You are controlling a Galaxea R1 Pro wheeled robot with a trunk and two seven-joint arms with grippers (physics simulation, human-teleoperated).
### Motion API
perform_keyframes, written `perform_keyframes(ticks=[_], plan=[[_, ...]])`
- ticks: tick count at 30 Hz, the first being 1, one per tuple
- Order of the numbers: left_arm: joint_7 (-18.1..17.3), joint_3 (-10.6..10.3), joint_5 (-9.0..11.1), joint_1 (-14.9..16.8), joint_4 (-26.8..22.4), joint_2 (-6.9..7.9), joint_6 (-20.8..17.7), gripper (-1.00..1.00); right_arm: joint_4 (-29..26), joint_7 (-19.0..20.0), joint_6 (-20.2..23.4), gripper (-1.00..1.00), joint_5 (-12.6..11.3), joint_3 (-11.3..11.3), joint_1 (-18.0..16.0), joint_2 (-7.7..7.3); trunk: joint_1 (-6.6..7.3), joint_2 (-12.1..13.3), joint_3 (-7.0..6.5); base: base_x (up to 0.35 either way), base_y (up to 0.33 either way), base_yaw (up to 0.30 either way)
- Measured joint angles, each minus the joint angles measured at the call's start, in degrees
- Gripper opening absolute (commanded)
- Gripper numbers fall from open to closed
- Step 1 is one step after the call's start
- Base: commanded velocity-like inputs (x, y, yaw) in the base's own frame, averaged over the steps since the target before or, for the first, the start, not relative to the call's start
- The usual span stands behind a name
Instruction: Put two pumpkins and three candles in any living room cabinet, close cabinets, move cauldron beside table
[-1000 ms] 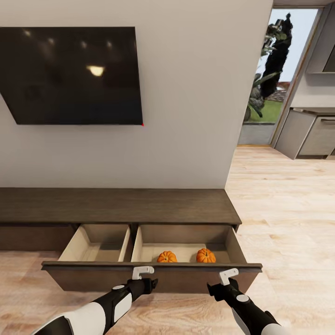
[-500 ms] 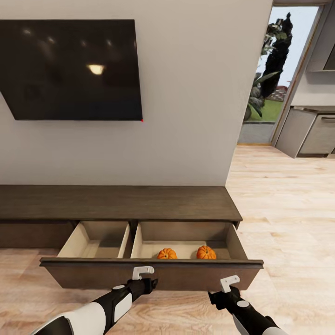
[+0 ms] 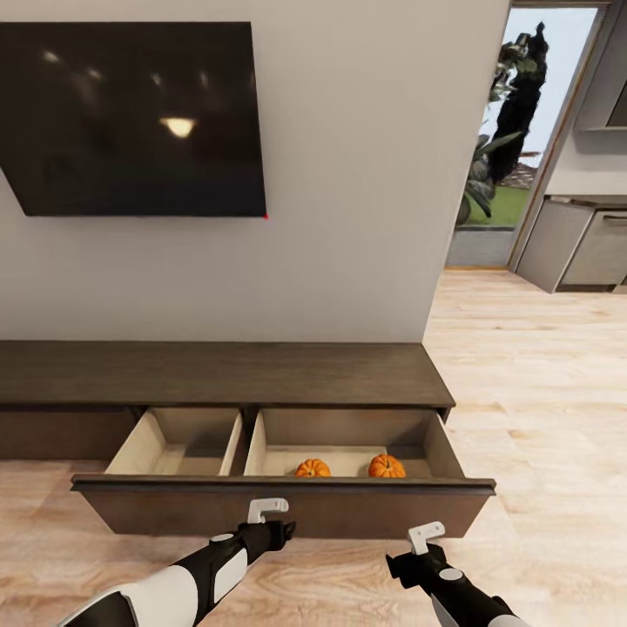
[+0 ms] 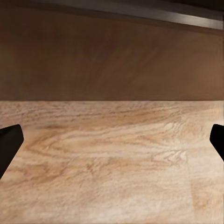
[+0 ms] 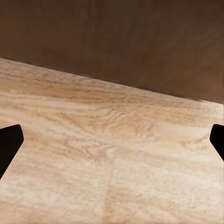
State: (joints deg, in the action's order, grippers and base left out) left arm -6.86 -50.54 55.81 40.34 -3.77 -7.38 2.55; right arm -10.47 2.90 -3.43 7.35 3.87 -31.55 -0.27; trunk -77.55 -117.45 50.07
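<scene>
With the wide drawer (image 3: 287, 505) of the cabinet (image 3: 218, 374) pulled out toward the robot, both pumpkins (image 3: 313, 468) lie in its right-hand compartment, one near the divider side, the second pumpkin (image 3: 386, 466) well apart toward the outer wall. The left compartment shows bare beige lining; no candle is seen in it.

The left gripper (image 3: 266, 506) sits just before the drawer front, the right gripper (image 3: 425, 535) lower and a little off it. In both wrist views the fingertips stand wide apart at the frame edges, so both grippers are released and hold nothing.

Judgement: the step in hand appears to be dealing with the drawer front. To shut it cleanly, both grippers should meet the front squarely, either side of centre, and push evenly so it does not rack.

The cabinet's long axis runs along the wall beneath the television (image 3: 131, 117); the drawer travels square to it. Each pumpkin sits upright, stem uppermost so far as can be told.
</scene>
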Motion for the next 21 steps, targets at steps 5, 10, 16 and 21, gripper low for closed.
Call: perform_keyframes(ticks=[5,10,16,21], plan=[[0.06,0.0,0.0,0.0,-0.01,0.0,0.0,1.0,-0.03,0.0,0.0,1.0,-0.15,-0.04,0.0,-0.08,-1.1,-2.01,0.9,0.0,0.0,0.0],[0.09,0.0,0.0,0.0,-0.08,0.0,0.0,1.0,-0.54,0.26,-0.51,1.0,-0.09,-0.3,0.0,-0.36,-2.2,-4.01,1.8,0.0,0.0,0.0],[0.18,0.0,0.0,0.0,-0.18,0.0,-0.13,1.0,-0.6,0.3,-0.49,1.0,-0.08,-0.28,0.0,-0.28,-3.51,-6.42,2.87,0.0,0.0,0.0],[0.18,0.02,0.0,0.07,-0.24,0.0,-0.17,1.0,-0.6,0.42,-0.66,1.0,-0.06,-0.27,0.0,-0.34,-4.61,-8.42,3.77,0.0,0.0,0.0]])
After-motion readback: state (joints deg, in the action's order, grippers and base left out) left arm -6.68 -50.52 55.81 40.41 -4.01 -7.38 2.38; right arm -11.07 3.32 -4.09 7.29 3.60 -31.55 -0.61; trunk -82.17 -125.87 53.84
